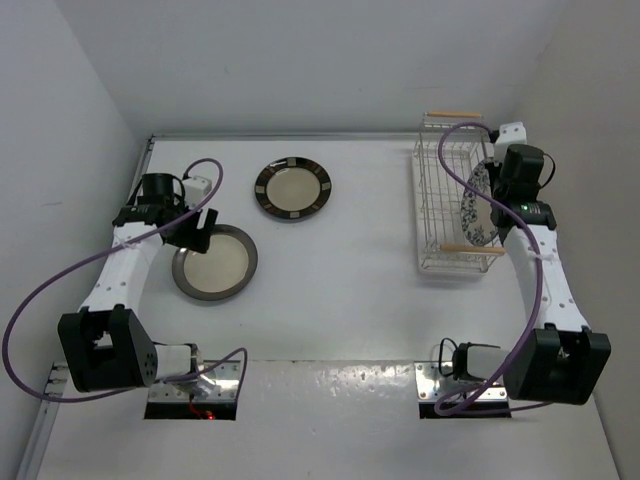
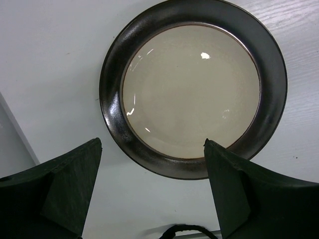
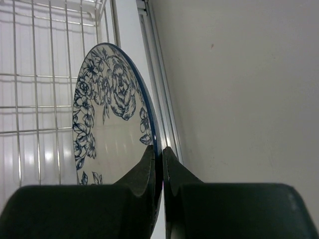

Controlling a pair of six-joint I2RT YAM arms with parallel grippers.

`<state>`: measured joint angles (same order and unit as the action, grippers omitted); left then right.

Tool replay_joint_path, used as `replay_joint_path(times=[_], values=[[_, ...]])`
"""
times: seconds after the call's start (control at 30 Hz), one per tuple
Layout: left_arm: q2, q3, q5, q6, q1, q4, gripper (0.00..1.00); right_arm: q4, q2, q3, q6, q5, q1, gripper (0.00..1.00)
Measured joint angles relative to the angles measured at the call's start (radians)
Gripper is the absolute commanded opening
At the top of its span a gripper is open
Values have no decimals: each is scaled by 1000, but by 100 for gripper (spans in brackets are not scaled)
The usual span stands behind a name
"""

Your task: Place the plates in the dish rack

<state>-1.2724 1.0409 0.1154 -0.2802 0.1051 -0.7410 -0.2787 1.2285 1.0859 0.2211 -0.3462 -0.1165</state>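
In the top view we see the dish rack [image 1: 425, 200] at the far right of the bench [image 1: 360, 290], its long axis running away from the arms, with one of its wooden handles [image 1: 452, 115] at the far short end and the other at the near one. The floral plate [image 1: 478, 210] stands on edge inside the rack along its right side, its edge roughly in line with the rack's length and its patterned face turned left. The right tool [image 1: 498, 200] is at this plate's upper rim. The block-rimmed plate [image 1: 292, 189] lies flat, face up, toward the far middle of the bench. The brown-rimmed plate [image 1: 215, 263] lies flat nearer the arms on the left, and the left tool [image 1: 193, 235] hangs over its far left edge. In the left wrist view we see that tool's fingers [image 2: 60, 194] spread wide with nothing between them, the brown-rimmed plate face up beyond them. In the right wrist view we see the two fingers [image 3: 144, 184] pinched together on the floral plate's rim, rack wires behind the plate on the left and the wall [image 3: 239, 89] on the right.
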Motion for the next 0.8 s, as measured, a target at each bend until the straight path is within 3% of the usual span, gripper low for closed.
replay_joint_path(times=[0.5, 0.57, 0.8], values=[[-5, 4, -8, -3, -12, 2, 88, 225, -3, -147, 136, -18, 28, 0], [-5, 4, -8, -3, -12, 2, 89, 226, -5, -149, 145, -15, 35, 11], [-24, 19, -8, -18, -19, 3, 91, 222, -4, -153, 135, -14, 34, 14]])
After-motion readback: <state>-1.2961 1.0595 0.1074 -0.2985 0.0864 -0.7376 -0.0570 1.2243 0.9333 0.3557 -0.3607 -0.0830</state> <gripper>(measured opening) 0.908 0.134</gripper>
